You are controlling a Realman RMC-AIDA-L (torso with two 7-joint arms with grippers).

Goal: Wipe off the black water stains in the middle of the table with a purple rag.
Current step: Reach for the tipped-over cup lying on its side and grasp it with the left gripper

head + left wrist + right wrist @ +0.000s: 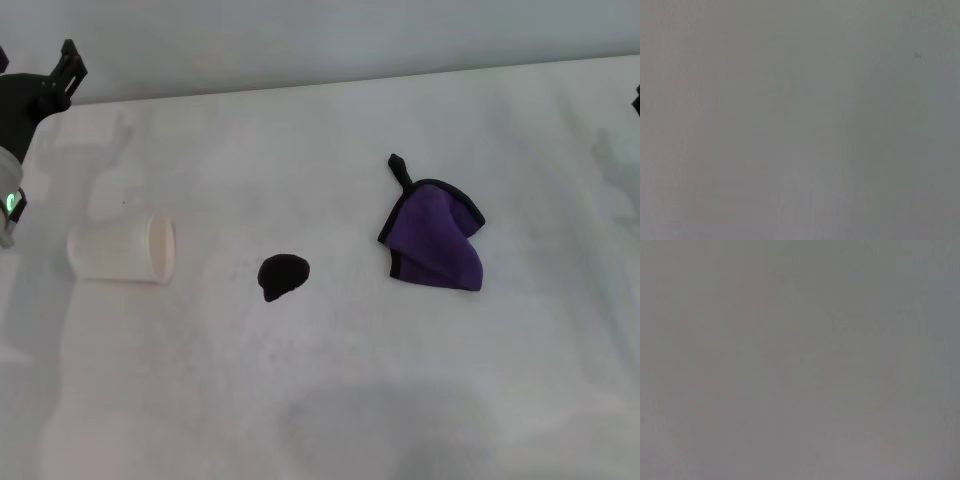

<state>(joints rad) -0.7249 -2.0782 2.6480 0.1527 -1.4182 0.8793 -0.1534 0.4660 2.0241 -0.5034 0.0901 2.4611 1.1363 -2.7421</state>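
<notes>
The black water stains (283, 275) are one small glossy blob in the middle of the white table (330, 400). The purple rag (436, 238) with black trim lies crumpled to the right of the blob, a hand's width away, with a black loop pointing to the far side. My left gripper (62, 72) hangs at the far left edge, well away from both. Only a dark sliver of my right gripper (636, 100) shows at the far right edge. Both wrist views show nothing but plain grey surface.
A white paper cup (122, 250) lies on its side left of the blob, its mouth facing the stain. The table's far edge meets a pale wall.
</notes>
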